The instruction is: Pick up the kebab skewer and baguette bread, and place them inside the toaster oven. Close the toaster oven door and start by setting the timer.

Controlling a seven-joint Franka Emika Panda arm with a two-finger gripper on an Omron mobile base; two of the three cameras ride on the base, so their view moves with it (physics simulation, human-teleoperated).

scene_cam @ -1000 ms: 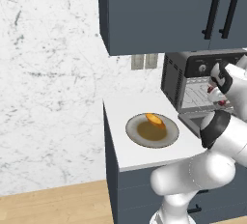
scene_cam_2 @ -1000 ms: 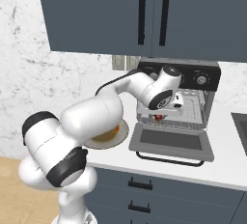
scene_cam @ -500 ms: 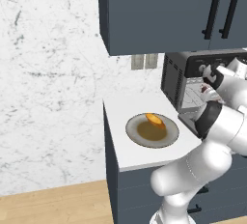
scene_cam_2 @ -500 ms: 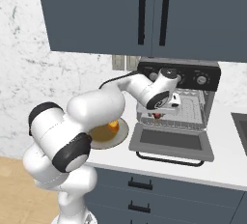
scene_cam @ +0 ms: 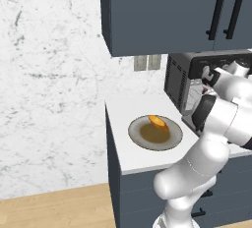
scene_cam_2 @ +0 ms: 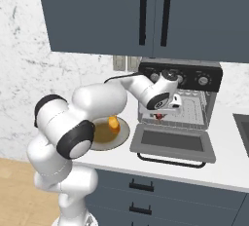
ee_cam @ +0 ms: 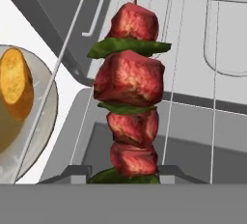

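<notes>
Hand view: chunky kebab skewer (ee_cam: 130,97)

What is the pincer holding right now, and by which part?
The pincer holds the kebab skewer around its middle, at a green pepper piece, with one end pointing out toward the rack inside the toaster oven.

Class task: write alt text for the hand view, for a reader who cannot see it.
A thin skewer of red meat chunks and green pepper slices stands up from the pincer in front of the boxy grey toaster oven's wire rack. Its glass-windowed door lies open below; left, an orange oblong loaf rests on a round grey plate.
</notes>
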